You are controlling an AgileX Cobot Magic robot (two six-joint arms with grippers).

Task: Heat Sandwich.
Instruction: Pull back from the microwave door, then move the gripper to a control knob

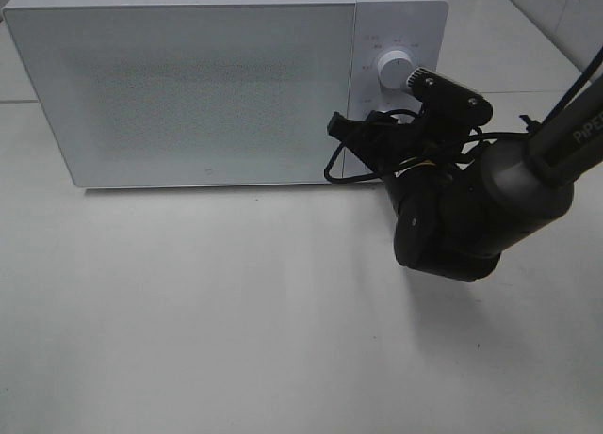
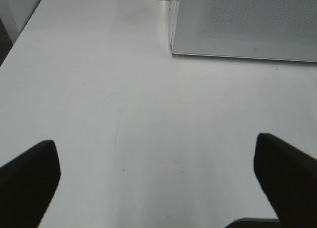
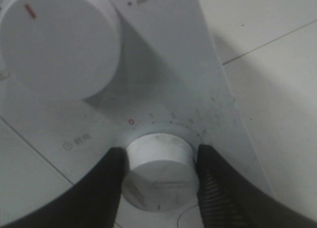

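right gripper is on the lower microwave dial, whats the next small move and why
Probably twist the lower dial along its numbered scale to set the heating time: the right gripper clamps it on both sides, and the microwave door looks shut.

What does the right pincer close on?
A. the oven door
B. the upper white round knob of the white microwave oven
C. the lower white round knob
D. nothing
C: in the right wrist view the right pincer presses its black fingers on both sides of the lower white round knob of the white microwave oven.
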